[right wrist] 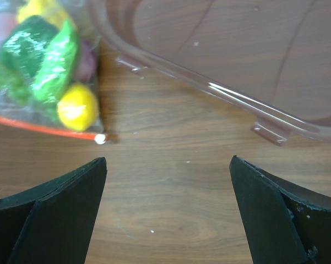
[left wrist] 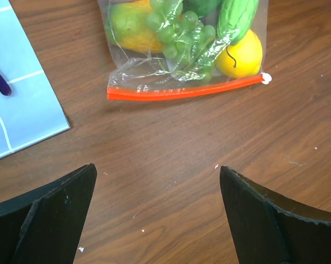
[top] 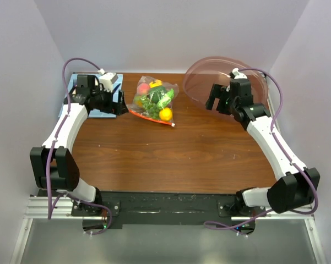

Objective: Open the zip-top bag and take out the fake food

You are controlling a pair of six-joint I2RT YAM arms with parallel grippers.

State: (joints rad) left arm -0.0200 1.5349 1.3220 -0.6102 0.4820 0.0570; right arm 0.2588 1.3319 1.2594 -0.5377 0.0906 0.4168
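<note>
The zip-top bag [top: 174,88] lies flat at the back middle of the table. Its orange-red zip strip [top: 150,117] is on the near edge and looks closed. Fake food fills it: a yellow lemon [left wrist: 239,55], green grapes [left wrist: 182,36], a green cucumber [left wrist: 237,16] and a yellow-orange fruit [left wrist: 129,27]. My left gripper [top: 121,103] is open and empty just left of the bag; in its wrist view [left wrist: 158,176] the zip strip [left wrist: 182,92] lies ahead. My right gripper [top: 212,99] is open and empty to the bag's right, and in its wrist view [right wrist: 168,165] the bag [right wrist: 22,113] is at upper left.
A large clear pinkish bowl [top: 195,74] stands at the back right, partly behind my right gripper; its rim [right wrist: 220,88] crosses the right wrist view. A light blue mat [top: 80,102] lies at the back left under my left arm, also showing in the left wrist view [left wrist: 22,104].
</note>
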